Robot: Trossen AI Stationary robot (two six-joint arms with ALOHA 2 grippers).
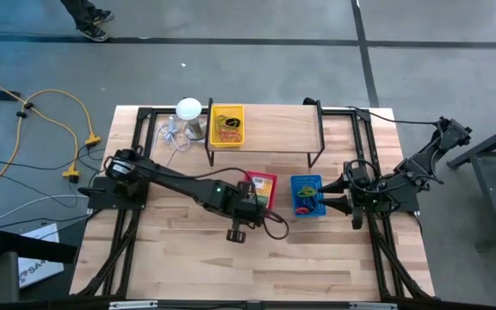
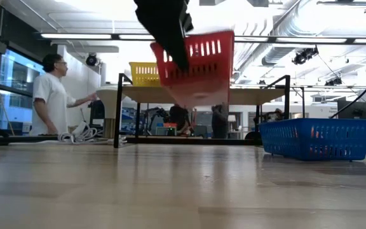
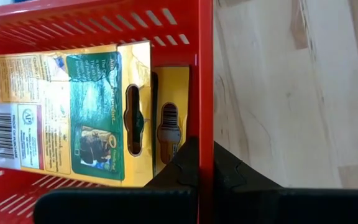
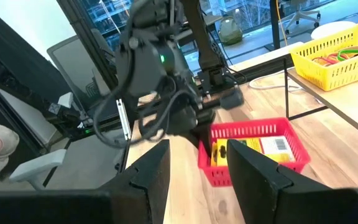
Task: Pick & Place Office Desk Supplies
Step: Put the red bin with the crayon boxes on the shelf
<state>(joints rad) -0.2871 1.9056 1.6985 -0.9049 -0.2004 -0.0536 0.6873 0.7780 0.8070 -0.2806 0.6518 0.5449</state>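
Gripping the rim wall of a red slotted plastic basket point(image 1: 263, 189), the left gripper point(image 3: 201, 163) has its dark fingers pressed tight on either side of that wall. The low view shows what the overhead one cannot: this basket hangs tilted in the air, clear of the pale wooden table point(image 1: 188, 258). Three baskets can be counted in all: the red one, a blue slotted plastic basket point(image 1: 307, 195) resting on the table just beside it, and a yellow slotted plastic basket point(image 1: 226, 125) up on a black-framed wooden shelf point(image 1: 282, 129). The left wrist view looks inside the red basket, where two yellow-and-green card boxes point(image 3: 73, 112) lie side by side. From above, coloured rubber bands point(image 1: 308, 203) show in the blue basket and more in the yellow one, too tangled to count. The right gripper point(image 4: 197, 168) waits by the blue basket, fingers spread and empty. A person in a white shirt point(image 2: 51, 95) stands beyond the table.
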